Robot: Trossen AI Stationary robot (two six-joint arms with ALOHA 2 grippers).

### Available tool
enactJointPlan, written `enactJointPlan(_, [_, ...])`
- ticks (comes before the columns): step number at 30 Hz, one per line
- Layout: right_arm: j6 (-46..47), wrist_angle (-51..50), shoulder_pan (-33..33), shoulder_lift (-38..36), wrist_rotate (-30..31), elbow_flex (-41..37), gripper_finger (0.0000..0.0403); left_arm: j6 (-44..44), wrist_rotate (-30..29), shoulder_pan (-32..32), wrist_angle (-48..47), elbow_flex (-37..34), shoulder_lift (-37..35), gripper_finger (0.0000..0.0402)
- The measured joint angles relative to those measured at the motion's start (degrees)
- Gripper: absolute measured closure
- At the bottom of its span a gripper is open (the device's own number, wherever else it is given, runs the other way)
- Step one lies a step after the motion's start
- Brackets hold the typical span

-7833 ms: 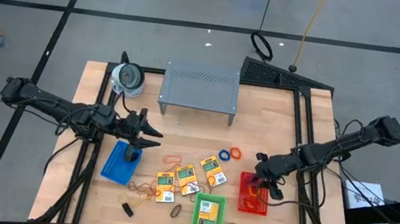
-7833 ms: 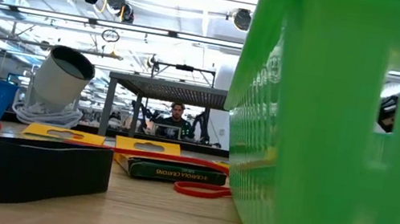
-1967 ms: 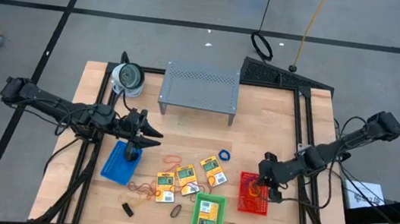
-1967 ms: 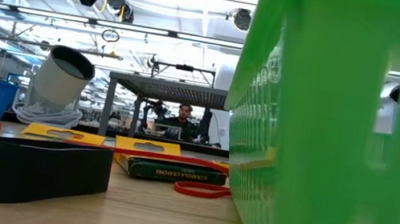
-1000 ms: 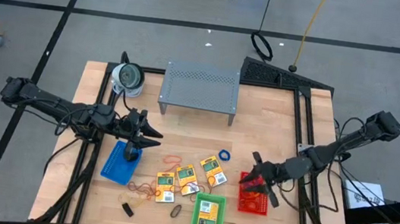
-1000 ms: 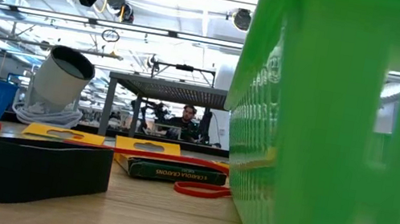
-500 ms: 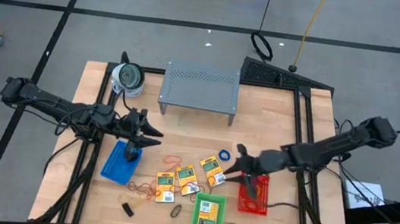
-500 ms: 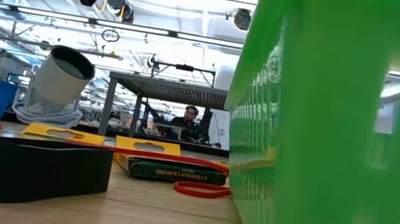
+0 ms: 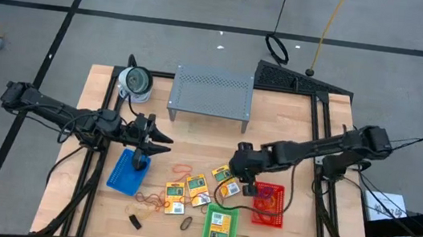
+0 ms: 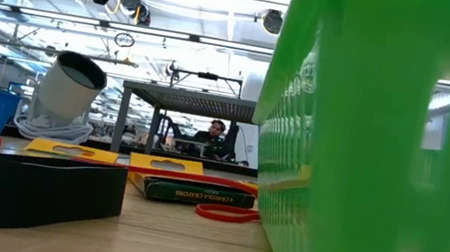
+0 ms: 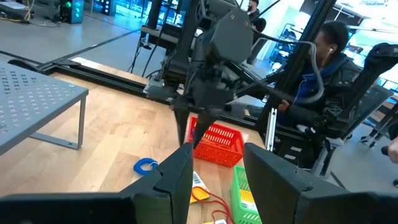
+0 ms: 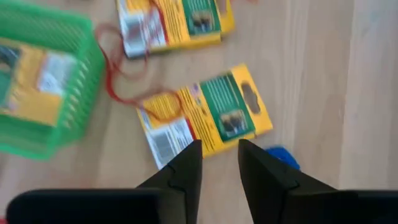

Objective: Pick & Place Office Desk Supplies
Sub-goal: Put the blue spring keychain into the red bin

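Observation:
Three yellow-orange crayon boxes (image 9: pixel 197 188) lie flat on the wood near the table's near edge, and a fourth lies in the green basket (image 9: pixel 219 227). My right gripper (image 9: pixel 239 173) is open and points down over the rightmost crayon box (image 12: pixel 205 118). The blue rubber band (image 12: pixel 280 155) lies beside one finger. Orange bands (image 9: pixel 183 168) and a black band and a small black item lie on the table. My left gripper (image 9: pixel 161 143) is open and hovers above the blue basket (image 9: pixel 126 171), touching nothing.
A red basket (image 9: pixel 268 205) with rubber bands in it stands right of the green one. The grey perforated shelf (image 9: pixel 210 92) and the round white-grey object (image 9: pixel 134 81) stand at the far edge. A person (image 11: pixel 323 56) sits beyond the table. Bare wood lies between the shelf and the supplies.
My right gripper has moved from over the red basket toward the table's left and now hangs over the rightmost crayon box, next to the blue band. Its fingers have stayed open.

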Motion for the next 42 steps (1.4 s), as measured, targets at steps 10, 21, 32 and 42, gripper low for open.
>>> enactJointPlan(10, [-2.6, -2.9, -2.0, 5.7, 0.1, 1.1, 0.0276, 0.3, 0.0, 0.0, -0.1, 0.0, 0.0, 0.025])
enactJointPlan(21, [-4.1, -4.2, -5.3, 8.8, 2.8, 1.1, 0.0275, 0.2, 0.0, 0.0, -0.1, 0.0, 0.0, 0.025])
enactJointPlan(32, [-4.1, -3.9, -6.0, 8.6, 2.8, 1.1, 0.0278, -0.1, 0.0, 0.0, -0.1, 0.0, 0.0, 0.025])
enactJointPlan(42, [-3.6, 0.3, -7.0, 8.6, -0.1, -1.0, 0.028, -0.2, 0.0, 0.0, -0.1, 0.0, 0.0, 0.025])
